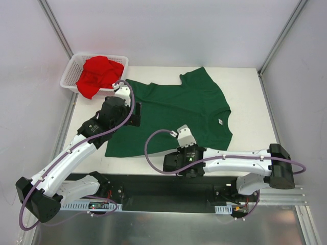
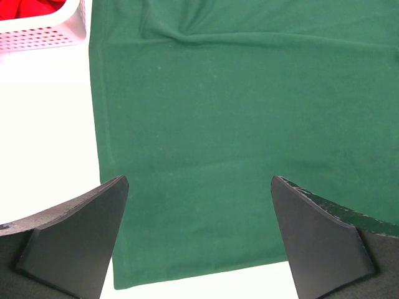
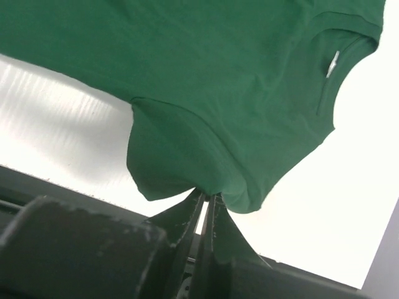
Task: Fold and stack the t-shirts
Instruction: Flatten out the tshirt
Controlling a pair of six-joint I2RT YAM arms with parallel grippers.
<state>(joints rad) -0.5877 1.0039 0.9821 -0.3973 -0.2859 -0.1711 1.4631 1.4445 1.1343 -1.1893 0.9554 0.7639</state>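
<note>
The room is bright, with soft, even light from above. In the left wrist view the flat white table [image 2: 43, 124] glows so hard it is plain white. The spread-out dark green cloth t-shirt [image 1: 173, 109] shows its folds with only faint shadows. In the right wrist view streaky glare sits at the left, and the black right gripper [image 3: 207, 199], close to the lens, looks fuzzy and grainy

left gripper [image 2: 199, 180] wide open, right gripper [image 3: 209, 198] pinched closed
</note>
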